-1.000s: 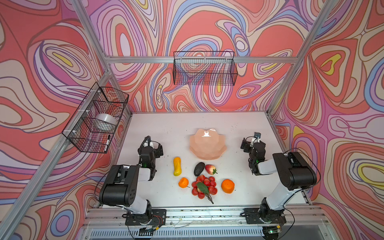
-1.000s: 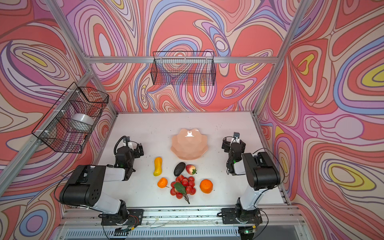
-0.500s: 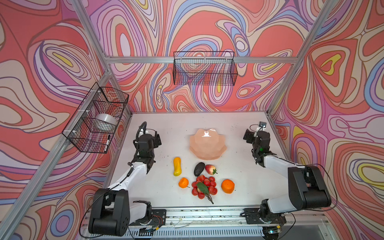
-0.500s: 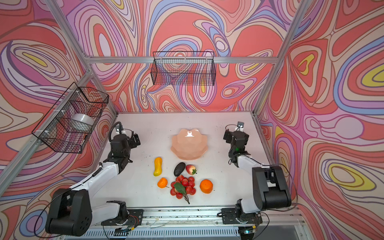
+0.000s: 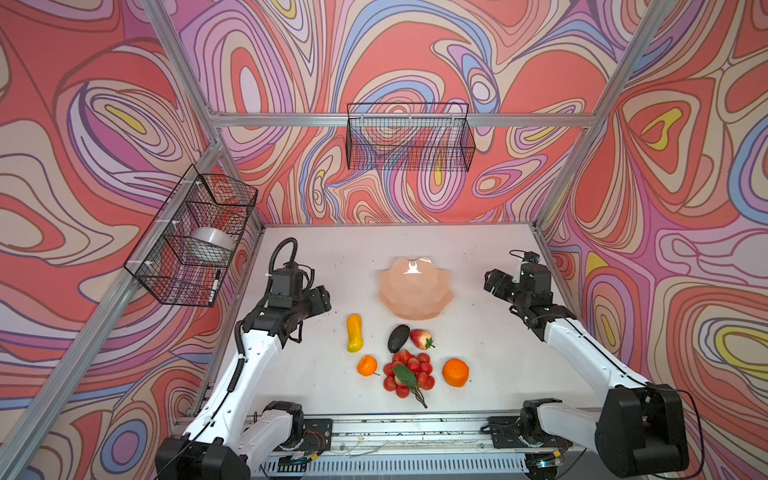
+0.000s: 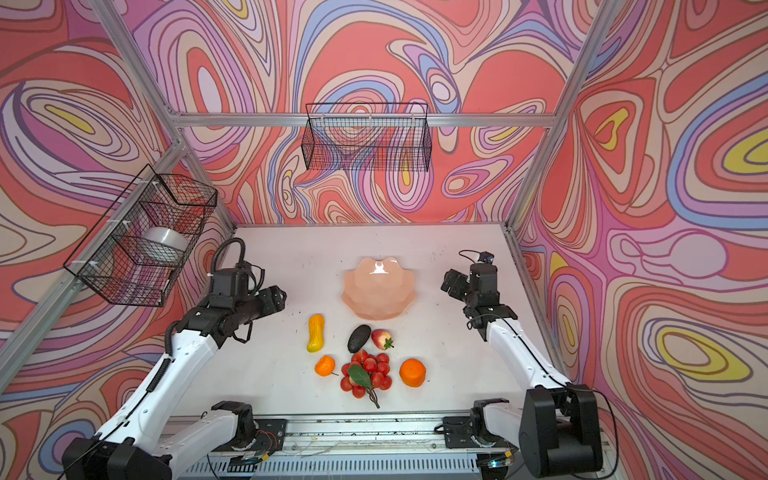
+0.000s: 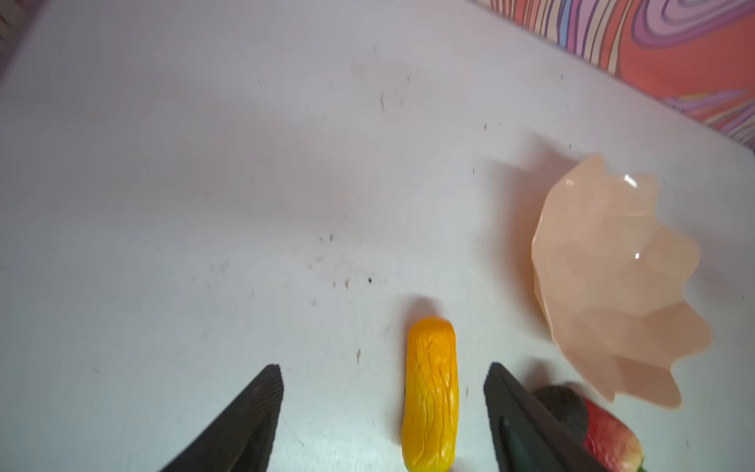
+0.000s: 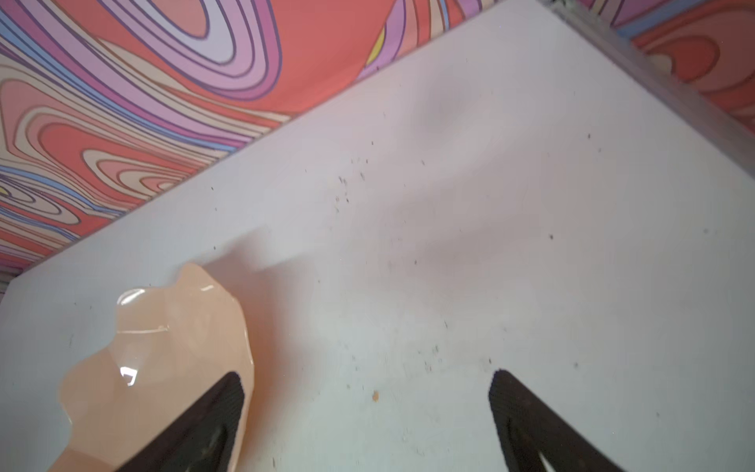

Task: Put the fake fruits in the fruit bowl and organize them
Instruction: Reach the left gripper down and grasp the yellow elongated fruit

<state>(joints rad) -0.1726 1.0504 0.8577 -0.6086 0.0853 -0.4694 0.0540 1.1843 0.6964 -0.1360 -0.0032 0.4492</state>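
Both top views show gourd [image 5: 354, 338], avocado [image 5: 398, 338], strawberry [image 5: 420, 338], tangerine [image 5: 367, 365], orange [image 5: 455, 372] and berries [image 5: 415, 366] on the table [image 5: 478, 332] before the fruit bowl [image 5: 415, 309]; a wall basket [image 5: 178, 274] holds a tape roll [image 5: 212, 245]. Left wrist: left gripper [image 7: 384, 380] parted, empty, near gourd. Right wrist: right gripper [image 8: 367, 384] wide, empty, beside bowl.

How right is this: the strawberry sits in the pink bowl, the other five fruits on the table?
Wrong: both top views show the strawberry on the table beside the avocado; the pink bowl is empty. The other five do lie there.

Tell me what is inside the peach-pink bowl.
Nothing: the bowl looks bare and glossy inside in both top views. Nothing covers it; the fruits lie outside.
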